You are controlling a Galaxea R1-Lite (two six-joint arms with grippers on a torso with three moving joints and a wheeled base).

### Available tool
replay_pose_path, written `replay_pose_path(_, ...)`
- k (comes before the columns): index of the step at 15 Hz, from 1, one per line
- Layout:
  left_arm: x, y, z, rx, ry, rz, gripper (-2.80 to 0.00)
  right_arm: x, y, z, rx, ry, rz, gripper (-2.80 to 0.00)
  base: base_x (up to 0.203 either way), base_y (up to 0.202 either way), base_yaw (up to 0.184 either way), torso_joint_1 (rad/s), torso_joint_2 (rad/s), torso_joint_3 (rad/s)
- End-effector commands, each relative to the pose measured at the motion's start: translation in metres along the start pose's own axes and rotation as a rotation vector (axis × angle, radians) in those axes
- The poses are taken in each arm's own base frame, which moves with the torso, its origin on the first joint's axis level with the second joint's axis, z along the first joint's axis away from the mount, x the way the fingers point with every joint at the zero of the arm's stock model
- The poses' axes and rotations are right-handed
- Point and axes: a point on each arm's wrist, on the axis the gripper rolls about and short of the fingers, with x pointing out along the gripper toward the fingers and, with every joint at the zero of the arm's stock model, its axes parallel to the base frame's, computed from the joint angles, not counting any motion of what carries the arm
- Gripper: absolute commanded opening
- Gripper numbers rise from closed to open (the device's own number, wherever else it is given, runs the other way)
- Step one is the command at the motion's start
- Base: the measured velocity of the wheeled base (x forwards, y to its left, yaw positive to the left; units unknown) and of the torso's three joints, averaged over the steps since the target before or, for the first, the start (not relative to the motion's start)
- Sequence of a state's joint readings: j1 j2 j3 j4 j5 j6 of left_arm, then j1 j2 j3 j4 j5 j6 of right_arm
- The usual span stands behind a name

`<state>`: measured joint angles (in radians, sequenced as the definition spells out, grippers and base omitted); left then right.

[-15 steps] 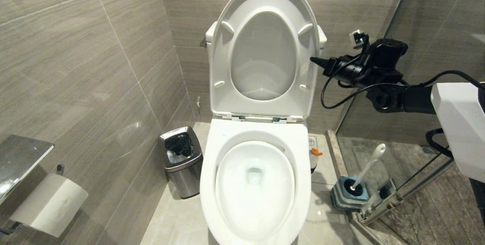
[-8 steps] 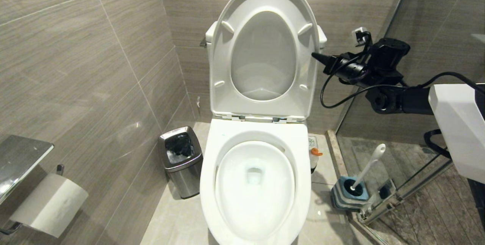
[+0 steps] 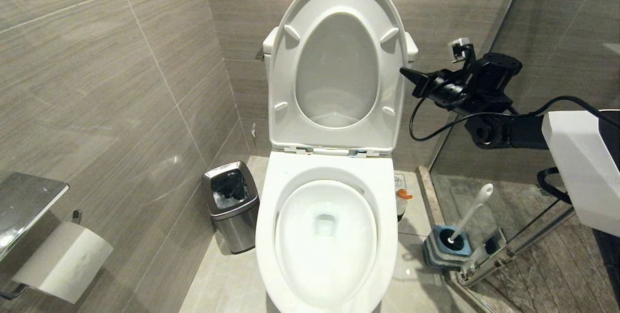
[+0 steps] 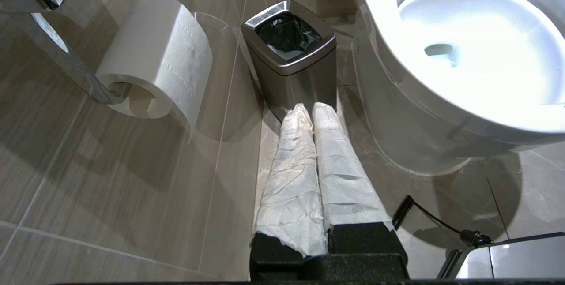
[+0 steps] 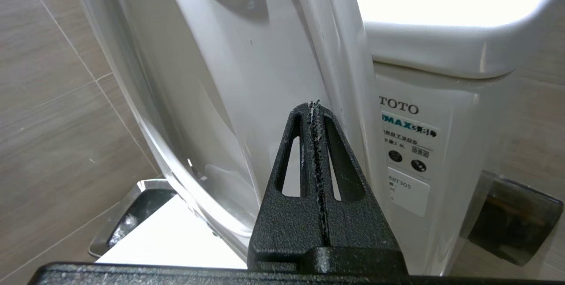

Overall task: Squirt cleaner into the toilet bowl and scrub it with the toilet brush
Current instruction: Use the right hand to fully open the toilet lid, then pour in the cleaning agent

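The toilet bowl (image 3: 265, 245) stands open in the middle, its seat and lid (image 3: 286, 85) raised against the tank. A faint turquoise tint of cleaner (image 3: 325, 225) shows in the water. The toilet brush (image 3: 472, 209) stands tilted in its blue-and-grey holder (image 3: 438, 250) on the floor to the right. My right gripper (image 3: 403, 71) is shut and empty, its tip (image 5: 314, 105) close to the right edge of the raised lid (image 5: 212, 77). My left gripper (image 4: 309, 107), with white-wrapped fingers, is shut and hangs low on the bowl's (image 4: 384, 82) left side.
A small steel bin (image 3: 231, 204) stands left of the toilet. A paper roll (image 3: 63, 259) hangs on the left wall. A white bottle with an orange cap (image 3: 402, 199) sits between the toilet and the glass partition (image 3: 508, 255). The tank (image 5: 441, 51) is behind the lid.
The right gripper has turned a little and its tip has shifted slightly beside the lid's edge. The brush, bowl and left gripper have not moved.
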<state>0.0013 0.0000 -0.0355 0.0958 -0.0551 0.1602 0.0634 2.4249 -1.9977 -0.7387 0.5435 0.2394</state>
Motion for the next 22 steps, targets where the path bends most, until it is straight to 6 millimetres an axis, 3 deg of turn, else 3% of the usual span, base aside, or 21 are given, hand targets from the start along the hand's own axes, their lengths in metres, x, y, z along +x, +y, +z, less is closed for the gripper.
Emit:
replay_pose_path(1, 0.0, 0.0, 0.0, 0.001, 0.003, 0.0, -2.8, -0.003, 0.009, 0.026, -0.021, -0.041, 0.017, -2.8, 0.0, 0.0, 0.0, 0.0, 0.0, 0.0)
replay_pose_path(5, 0.0, 0.0, 0.0, -0.001, 0.003, 0.0, -2.8, -0.012, 0.038, 0.086, -0.049, -0.1, 0.047, -2.8, 0.0, 0.0, 0.0, 0.0, 0.0, 0.0)
replay_pose_path(17, 0.0, 0.0, 0.0, -0.007, 0.001, 0.001, -2.8, -0.047, 0.107, 0.142, -0.015, -0.102, 0.064, -2.8, 0.0, 0.0, 0.0, 0.0, 0.0, 0.0)
replay_pose_path(20, 0.0, 0.0, 0.0, -0.013, 0.004, 0.01, -2.8, -0.071, 0.132, 0.176, -0.019, -0.114, 0.072, -2.8, 0.0, 0.0, 0.0, 0.0, 0.0, 0.0)
replay_pose_path(22, 0.0, 0.0, 0.0, -0.013, 0.004, 0.012, -2.8, -0.1, 0.153, 0.209, -0.007, -0.083, 0.023, -2.8, 0.0, 0.0, 0.0, 0.0, 0.0, 0.0)
